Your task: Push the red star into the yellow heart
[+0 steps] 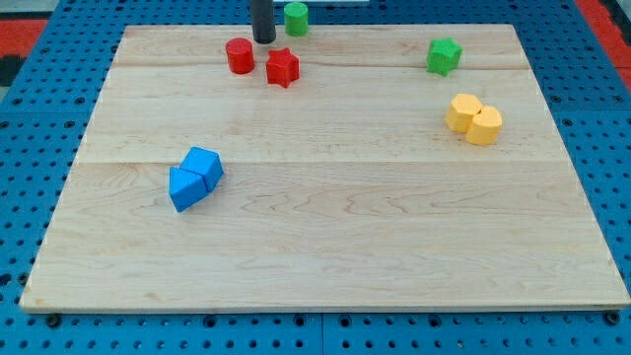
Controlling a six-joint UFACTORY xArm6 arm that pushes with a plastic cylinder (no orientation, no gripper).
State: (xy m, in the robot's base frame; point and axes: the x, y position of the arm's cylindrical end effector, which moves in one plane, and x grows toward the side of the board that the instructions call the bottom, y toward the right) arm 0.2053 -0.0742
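So the tip (263,40) is parked at the view's top, just above and between the red cylinder (239,55) and the red star (282,67); nothing is touched or pinched by it, being a bare rod. The yellow heart (473,119) is sat well apart, toward the view's right. If the star gets clipped off-centre, it could be spun toward the green star (444,55) instead.

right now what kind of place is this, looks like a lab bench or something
Probably a robotics lab test bench, not a home or workshop. A bare wooden board sits on a blue perforated base, toy blocks such as the red star and yellow heart are scattered about, and my tip stands beside the red star.
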